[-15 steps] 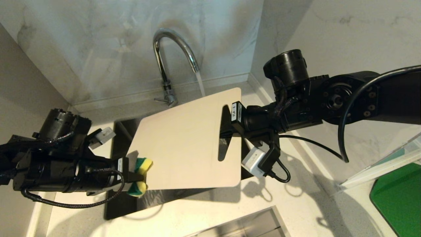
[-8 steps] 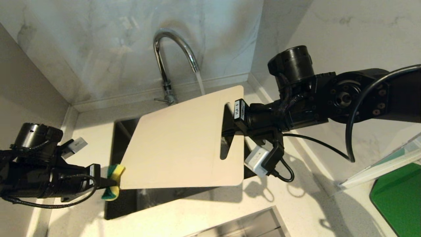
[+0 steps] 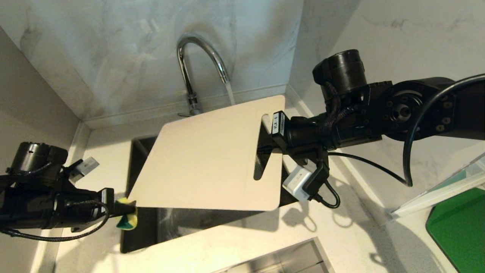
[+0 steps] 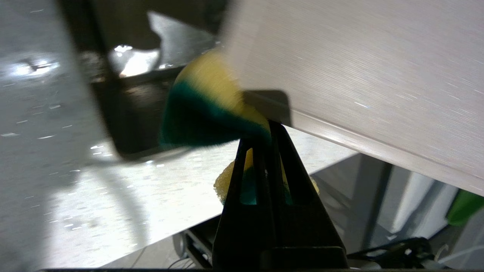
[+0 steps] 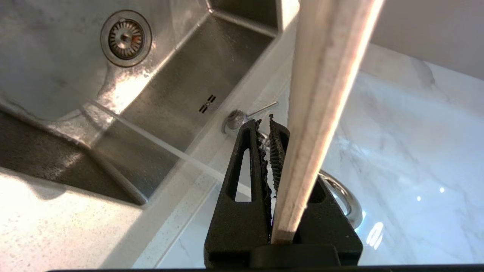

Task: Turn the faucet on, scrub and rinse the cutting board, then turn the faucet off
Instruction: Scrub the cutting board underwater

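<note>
The cream cutting board [image 3: 204,159] hangs tilted over the sink, and my right gripper [image 3: 265,148] is shut on its end by the handle slot. In the right wrist view the board's edge [image 5: 321,94] runs up past the right gripper [image 5: 266,122]. The chrome faucet [image 3: 199,57] stands behind the board, and water [image 3: 230,93] falls from its spout behind the board's far edge. My left gripper [image 3: 127,208] is shut on a yellow-green sponge [image 3: 128,222] just off the board's near-left corner. In the left wrist view the sponge [image 4: 204,109] bulges past the left gripper [image 4: 270,126], beside the board [image 4: 359,75].
The dark sink basin [image 3: 140,227] lies under the board, with its drain [image 5: 126,37] seen from the right wrist. The faucet lever [image 5: 261,109] sticks out at the base. A green mat [image 3: 458,227] and a clear container edge [image 3: 435,193] lie at the right. Marble walls close the back.
My left gripper has slid left with the sponge, off the board's face to just beyond its near-left corner. The board has shifted slightly up in the right gripper. Water keeps running.
</note>
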You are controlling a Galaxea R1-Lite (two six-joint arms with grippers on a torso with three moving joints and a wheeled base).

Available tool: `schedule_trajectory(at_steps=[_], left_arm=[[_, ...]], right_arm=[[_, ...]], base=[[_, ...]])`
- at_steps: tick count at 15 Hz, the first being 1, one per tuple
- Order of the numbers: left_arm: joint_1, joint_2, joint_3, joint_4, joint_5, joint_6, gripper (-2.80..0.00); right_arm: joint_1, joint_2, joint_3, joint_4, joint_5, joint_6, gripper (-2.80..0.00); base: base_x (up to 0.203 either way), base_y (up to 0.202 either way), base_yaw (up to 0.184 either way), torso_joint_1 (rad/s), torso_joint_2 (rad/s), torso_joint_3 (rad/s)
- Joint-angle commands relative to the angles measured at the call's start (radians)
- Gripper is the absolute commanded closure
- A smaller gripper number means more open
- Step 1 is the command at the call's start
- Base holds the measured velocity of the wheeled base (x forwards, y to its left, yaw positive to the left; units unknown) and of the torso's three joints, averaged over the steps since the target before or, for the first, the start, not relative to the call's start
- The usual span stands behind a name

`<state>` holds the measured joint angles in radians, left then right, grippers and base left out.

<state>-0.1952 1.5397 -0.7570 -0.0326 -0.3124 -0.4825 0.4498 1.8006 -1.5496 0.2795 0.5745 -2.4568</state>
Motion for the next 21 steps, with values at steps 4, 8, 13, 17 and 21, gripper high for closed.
schedule_trajectory(at_steps=[4,8,13,17,21], left_arm=[[-0.227,-0.042,-0.313,0.221,0.071,-0.084,0.0],[-0.38,-0.016,-0.447,0.323,0.169,-0.114,0.0],[-0.397,-0.016,-0.466,0.325,0.176,-0.116,0.0],[-0.428,-0.022,-0.518,0.336,0.194,-0.123,0.0],[-0.332,-0.067,-0.598,0.426,0.201,-0.1,0.0]], right_arm=[[0.001,0.003,0.003,0.003,-0.004,-0.014,0.0],[0.001,0.005,0.003,0.003,-0.008,-0.014,0.0],[0.004,0.003,0.012,0.003,-0.008,-0.01,0.0],[0.015,-0.025,0.071,-0.064,-0.019,0.024,0.0],[0.027,-0.087,0.15,-0.106,-0.072,0.168,0.0]], base=[[0.0,0.0,0.0,0.0,0.0,0.0],[0.0,0.0,0.0,0.0,0.0,0.0],[0.0,0.0,0.0,0.0,0.0,0.0],[0.0,0.0,0.0,0.0,0.0,0.0],[0.0,0.0,0.0,0.0,0.0,0.0]])
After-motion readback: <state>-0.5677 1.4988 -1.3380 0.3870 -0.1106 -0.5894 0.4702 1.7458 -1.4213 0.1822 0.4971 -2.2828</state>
